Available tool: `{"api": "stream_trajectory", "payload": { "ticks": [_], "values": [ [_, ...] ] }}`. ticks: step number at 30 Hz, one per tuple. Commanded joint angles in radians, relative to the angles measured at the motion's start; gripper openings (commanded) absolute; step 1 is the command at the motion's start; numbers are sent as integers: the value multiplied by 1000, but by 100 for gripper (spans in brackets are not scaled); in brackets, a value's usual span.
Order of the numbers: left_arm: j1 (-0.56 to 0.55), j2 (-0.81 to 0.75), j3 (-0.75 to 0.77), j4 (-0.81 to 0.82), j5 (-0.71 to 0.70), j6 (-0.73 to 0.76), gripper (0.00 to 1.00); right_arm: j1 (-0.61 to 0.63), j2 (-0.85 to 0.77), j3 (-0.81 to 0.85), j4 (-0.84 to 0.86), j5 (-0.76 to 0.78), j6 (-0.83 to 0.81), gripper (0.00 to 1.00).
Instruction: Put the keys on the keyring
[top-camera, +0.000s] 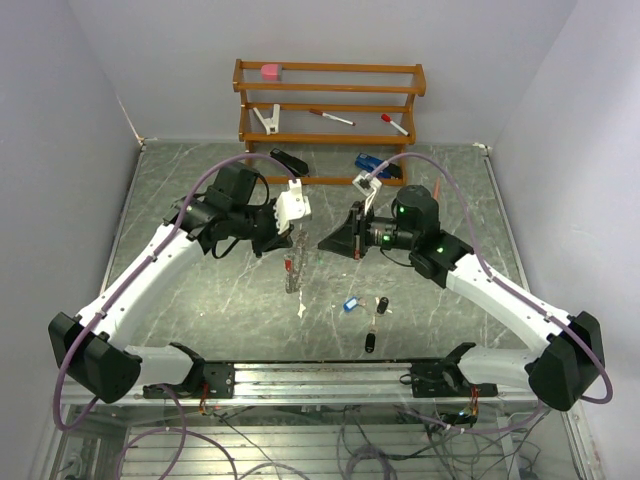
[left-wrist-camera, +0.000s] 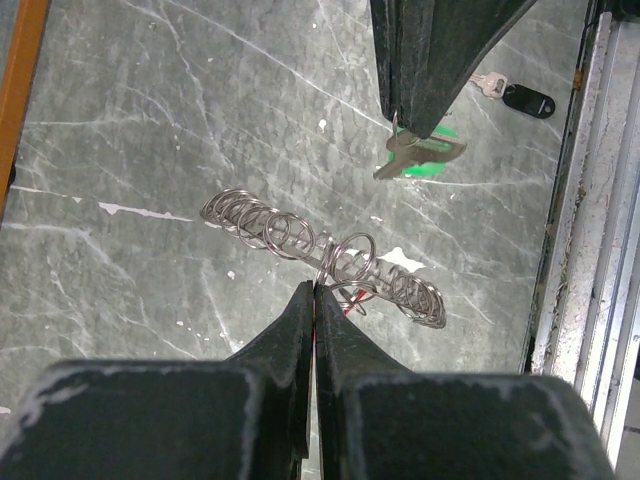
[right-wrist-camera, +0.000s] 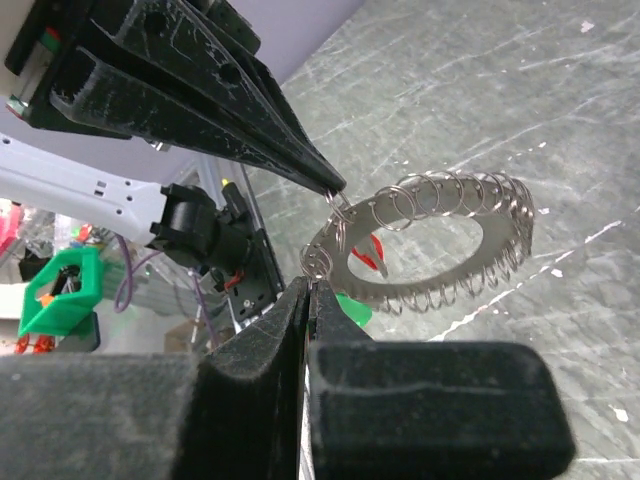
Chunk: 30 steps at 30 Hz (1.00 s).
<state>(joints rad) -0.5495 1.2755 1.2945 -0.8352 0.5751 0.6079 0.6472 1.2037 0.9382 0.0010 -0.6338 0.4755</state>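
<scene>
My left gripper (left-wrist-camera: 315, 288) is shut on the rim of the keyring (right-wrist-camera: 430, 250), a flat silvery ring edged with wire loops that carries a small red tag (right-wrist-camera: 368, 255). The keyring (top-camera: 292, 265) hangs edge-on above mid-table. My right gripper (right-wrist-camera: 311, 285) is shut on the green key (left-wrist-camera: 425, 155), held just beside the ring's loops. In the right wrist view the green key's head (right-wrist-camera: 352, 308) peeks out behind my fingers. A blue key (top-camera: 350, 304) and two black keys (top-camera: 382, 305) (top-camera: 369, 343) lie on the table near the front.
A wooden rack (top-camera: 330, 100) stands at the back with markers, a pink block and a white clip. A black object (top-camera: 290, 160) and a blue one (top-camera: 372, 165) lie before it. A metal rail (top-camera: 330, 378) runs along the near edge.
</scene>
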Motion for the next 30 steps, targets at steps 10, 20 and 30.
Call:
{"api": "stream_trajectory", "payload": {
  "ticks": [10,20,30],
  "values": [
    [-13,15,42,38,18,-42,7,65,58,90,13,138,116,0],
    [-13,33,67,40,72,-122,7,119,96,166,-79,267,95,0],
    [-12,32,73,81,85,-241,7,157,118,214,-157,350,45,0]
  ]
}}
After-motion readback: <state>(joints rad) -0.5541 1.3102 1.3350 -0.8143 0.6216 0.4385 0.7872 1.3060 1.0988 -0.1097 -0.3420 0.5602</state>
